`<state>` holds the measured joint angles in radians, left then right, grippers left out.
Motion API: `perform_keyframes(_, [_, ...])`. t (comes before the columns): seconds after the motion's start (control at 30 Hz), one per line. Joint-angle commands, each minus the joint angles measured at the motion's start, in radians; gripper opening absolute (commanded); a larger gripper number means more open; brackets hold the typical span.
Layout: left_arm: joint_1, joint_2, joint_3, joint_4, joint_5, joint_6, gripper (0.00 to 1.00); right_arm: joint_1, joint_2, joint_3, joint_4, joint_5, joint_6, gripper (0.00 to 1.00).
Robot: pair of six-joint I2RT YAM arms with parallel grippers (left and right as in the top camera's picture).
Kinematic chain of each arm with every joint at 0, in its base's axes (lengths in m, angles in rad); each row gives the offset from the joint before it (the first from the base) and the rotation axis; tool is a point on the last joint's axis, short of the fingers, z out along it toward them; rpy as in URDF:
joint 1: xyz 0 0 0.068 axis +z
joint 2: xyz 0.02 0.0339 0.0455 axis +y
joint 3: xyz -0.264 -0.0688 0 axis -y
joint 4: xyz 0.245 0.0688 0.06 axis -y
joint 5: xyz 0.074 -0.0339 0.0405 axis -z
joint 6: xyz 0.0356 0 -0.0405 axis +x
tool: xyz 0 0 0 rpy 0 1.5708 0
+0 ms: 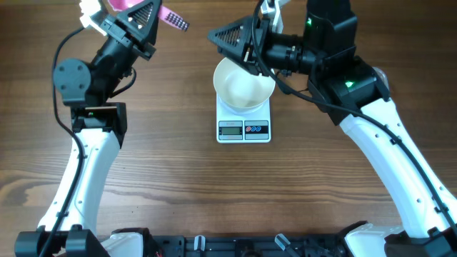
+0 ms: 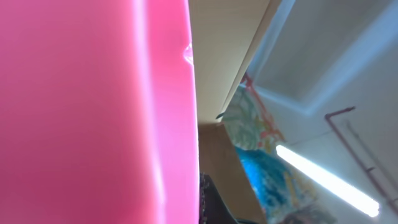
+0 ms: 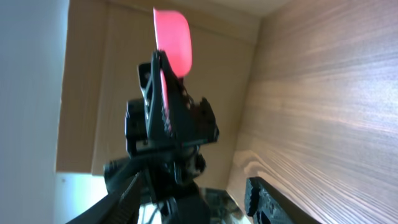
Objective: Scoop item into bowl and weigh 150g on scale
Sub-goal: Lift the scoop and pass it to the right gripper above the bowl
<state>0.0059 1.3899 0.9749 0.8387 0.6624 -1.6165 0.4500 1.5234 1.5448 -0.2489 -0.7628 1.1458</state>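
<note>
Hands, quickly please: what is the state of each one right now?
Left hand: closed, holding the pink scoop.
Right hand: open, holding nothing.

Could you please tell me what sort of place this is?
Probably an indoor robotics lab bench: robot arms at a wooden table, the left gripper holding a pink scoop, a kitchen scale with a white bowl, and a fluorescent tube on the ceiling.

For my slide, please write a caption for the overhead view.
White bowl sits on the scale; left gripper holds a pink scoop.
</note>
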Motion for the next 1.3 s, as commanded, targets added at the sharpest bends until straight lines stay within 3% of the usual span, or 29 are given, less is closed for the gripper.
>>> perform_keyframes(0.0, [-0.051, -0.001, 0.005, 0.008, -0.046, -0.1, 0.04, 0.005, -0.001, 0.018, 0.025, 0.035, 0.089, 0.64])
perform_keyframes(0.17, [-0.13, -0.001, 0.005, -0.011, -0.135, -0.101, 0.04, 0.005, -0.001, 0.018, 0.063, 0.055, 0.1, 0.65])
perform_keyframes(0.3, [-0.16, -0.001, 0.005, -0.013, -0.15, -0.1, 0.04, 0.005, -0.001, 0.018, 0.081, 0.099, 0.139, 0.57])
perform_keyframes(0.43, [-0.184, -0.001, 0.005, -0.024, -0.195, -0.089, 0.04, 0.005, -0.001, 0.018, 0.107, 0.114, 0.141, 0.56])
perform_keyframes(0.77, [-0.224, 0.0, 0.005, -0.047, -0.227, -0.037, 0.04, 0.005, 0.008, 0.018, 0.107, 0.129, 0.153, 0.42])
perform_keyframes(1.27, [-0.259, 0.0, 0.005, -0.047, -0.241, -0.037, 0.04, 0.005, 0.009, 0.018, 0.106, 0.155, 0.219, 0.35])
